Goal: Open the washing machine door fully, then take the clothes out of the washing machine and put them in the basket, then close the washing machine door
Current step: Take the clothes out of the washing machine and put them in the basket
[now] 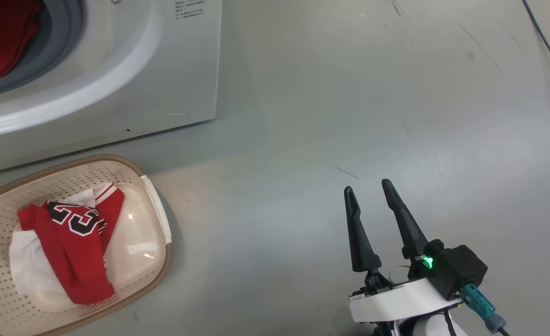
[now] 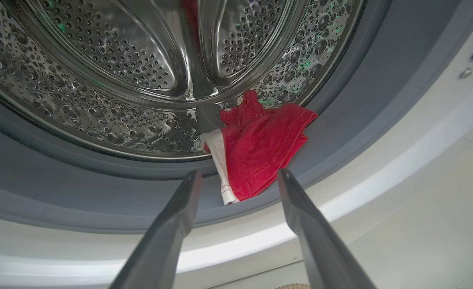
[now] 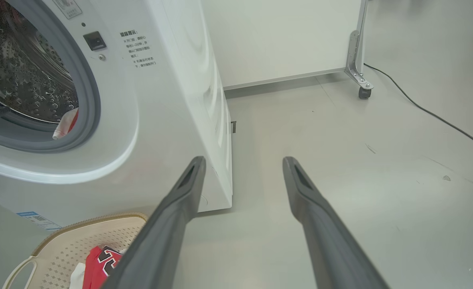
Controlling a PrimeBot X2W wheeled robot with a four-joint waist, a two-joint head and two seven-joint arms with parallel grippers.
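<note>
Past the released left tool [image 2: 239, 171], its wrist view catches red clothes [image 2: 260, 148] draping the seal [image 2: 100, 188]; right tool [image 1: 367, 185] gapes empty.

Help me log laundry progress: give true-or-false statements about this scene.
1. A red garment lies at the drum mouth. True.
2. The basket is empty. False: a numbered jersey lies in it.
3. The left gripper is shut on cloth. False: it is open, holding nothing.
4. The right gripper is open above the floor. True.
</note>
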